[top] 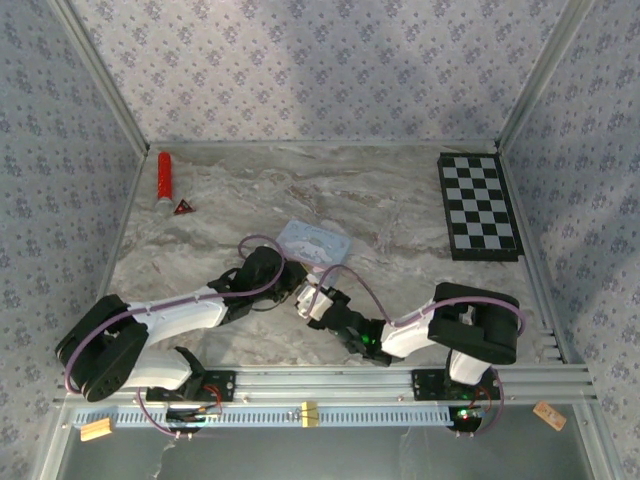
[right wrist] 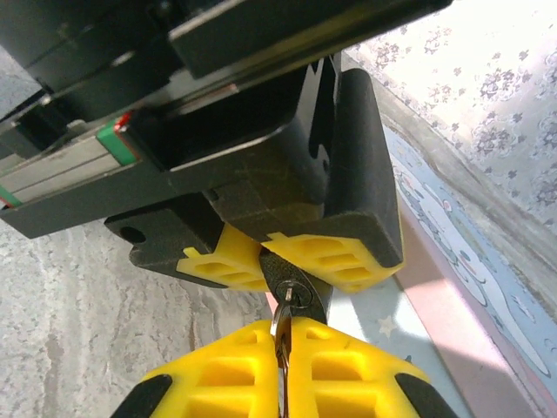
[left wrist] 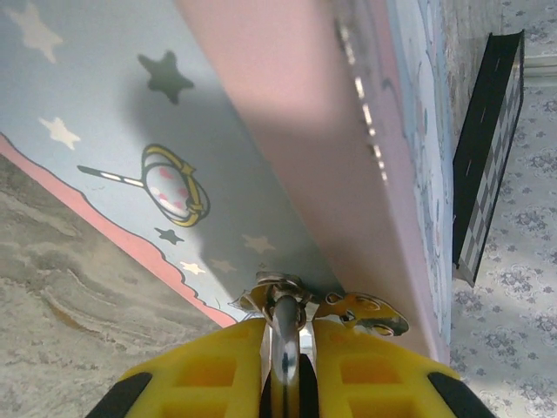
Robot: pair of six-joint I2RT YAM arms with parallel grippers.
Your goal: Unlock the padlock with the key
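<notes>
In the right wrist view the small black padlock (right wrist: 298,283) is clamped between the yellow fingers of my left gripper (right wrist: 278,259), keyhole facing the camera. My right gripper (right wrist: 283,341) is shut on the thin metal key (right wrist: 281,323), whose tip sits in the keyhole. In the left wrist view my left gripper (left wrist: 287,340) is shut on the padlock, and its metal shackle (left wrist: 285,320) reaches up to the brass hasp (left wrist: 361,310) of the pastel tin (left wrist: 287,131). From above, both grippers (top: 298,297) (top: 323,305) meet tip to tip just in front of the tin (top: 313,242).
A black-and-white checkerboard (top: 478,205) lies at the back right. A red tube (top: 164,175) and a small red triangle (top: 182,207) lie at the back left. Patterned walls close in the marble table (top: 400,200) on three sides.
</notes>
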